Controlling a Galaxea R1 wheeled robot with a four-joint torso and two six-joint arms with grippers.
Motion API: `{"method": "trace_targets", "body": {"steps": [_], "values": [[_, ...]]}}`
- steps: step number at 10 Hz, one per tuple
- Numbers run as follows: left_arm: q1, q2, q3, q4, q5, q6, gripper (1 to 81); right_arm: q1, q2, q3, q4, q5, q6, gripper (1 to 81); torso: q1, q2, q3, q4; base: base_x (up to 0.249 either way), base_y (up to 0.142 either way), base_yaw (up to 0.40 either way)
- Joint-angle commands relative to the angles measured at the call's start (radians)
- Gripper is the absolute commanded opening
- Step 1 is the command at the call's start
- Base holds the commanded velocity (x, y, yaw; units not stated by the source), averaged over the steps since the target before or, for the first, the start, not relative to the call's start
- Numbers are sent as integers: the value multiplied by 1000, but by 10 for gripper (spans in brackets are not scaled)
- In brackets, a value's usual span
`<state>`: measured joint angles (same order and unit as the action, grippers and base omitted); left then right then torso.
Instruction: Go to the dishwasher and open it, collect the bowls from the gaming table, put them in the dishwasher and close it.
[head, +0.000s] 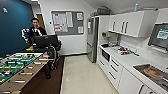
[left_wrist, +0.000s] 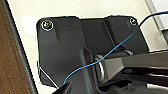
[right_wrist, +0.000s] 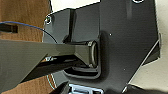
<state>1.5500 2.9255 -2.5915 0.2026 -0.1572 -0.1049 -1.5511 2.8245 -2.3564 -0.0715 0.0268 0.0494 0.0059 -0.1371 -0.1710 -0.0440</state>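
Head view is taken from high in a kitchen-lounge room, looking down a pale floor (head: 80, 75) that runs between a table-football table (head: 17, 67) on the left and a run of white cabinets (head: 112, 71) on the right. A white kitchen surface (head: 130, 60) is carried above those cabinets, with a steel sink (head: 152, 72) set into it near the lower right and small items clustered farther along. A tall steel refrigerator (head: 92, 38) stands at the far end of the run, beside a noticeboard (head: 67, 22) fixed to the back wall. A person (head: 35, 31) is seen behind a dark monitor (head: 46, 41) beyond the football table, presumably placed there to keep the robot in sight while it is steered.

No dishwasher front can be picked out with certainty among the cabinets, and no bowls or board-game table can be made out, so the task is judged to be at its first leg, the approach along the kitchen run.

Pale floor and a strip of brown carpet (left_wrist: 10, 55) are seen past the left arm's dark plate, with a blue cable (left_wrist: 120, 45) draped across it. Whether either tool is open or closed cannot be told; nothing is seen held.
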Motion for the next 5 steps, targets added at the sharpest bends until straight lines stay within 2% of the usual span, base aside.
{"method": "trace_targets", "body": {"steps": [1, 5], "values": [[-38, 0, 2, 3, 45, 1, 811, 44, -14, 5, 2, -51, 0, 811, 0, 0, 0, 0, 0, 0, 380], [-38, 0, -1, -3, 51, 2, 811, 48, 16, -66, 4, -51, 0, 811, 0, 0, 0, 0, 0, 0, 380]]}}
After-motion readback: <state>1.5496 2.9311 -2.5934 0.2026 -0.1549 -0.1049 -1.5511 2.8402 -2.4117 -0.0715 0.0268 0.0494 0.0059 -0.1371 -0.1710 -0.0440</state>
